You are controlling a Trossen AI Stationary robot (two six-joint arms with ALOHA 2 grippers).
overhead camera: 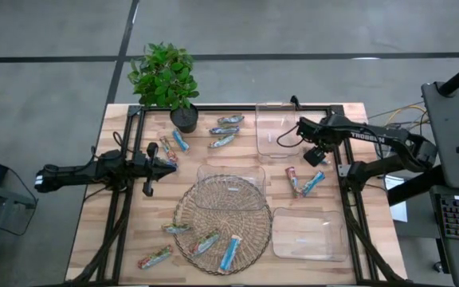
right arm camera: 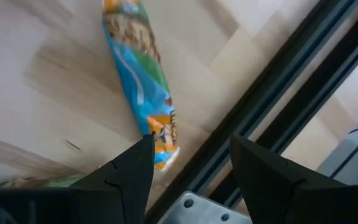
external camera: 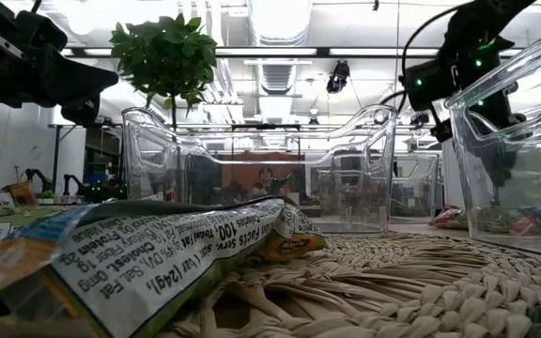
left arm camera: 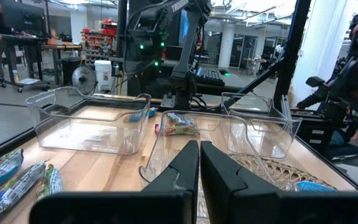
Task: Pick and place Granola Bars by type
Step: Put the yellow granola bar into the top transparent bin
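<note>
Several granola bars lie flat on the wooden table and on the wicker mat [overhead camera: 221, 227]. A blue-green bar with an orange end [right arm camera: 143, 81] lies on the wood beside a reddish bar [overhead camera: 292, 179], near the right rail; in the high view it is mostly hidden under my right gripper. My right gripper [right arm camera: 191, 168] hangs open above this bar, pointing steeply down, and touches nothing; in the high view my right gripper [overhead camera: 315, 155] is right over the bar. My left gripper [overhead camera: 154, 166] stays shut and level at the table's left, holding nothing.
Three clear trays stand at the far right [overhead camera: 281, 129], the centre [overhead camera: 229, 187] and the near right [overhead camera: 309, 233]. A potted plant [overhead camera: 166, 80] is at the far left. More bars lie at the far middle [overhead camera: 225, 127]. A black frame rail [right arm camera: 278, 106] runs beside the blue-green bar.
</note>
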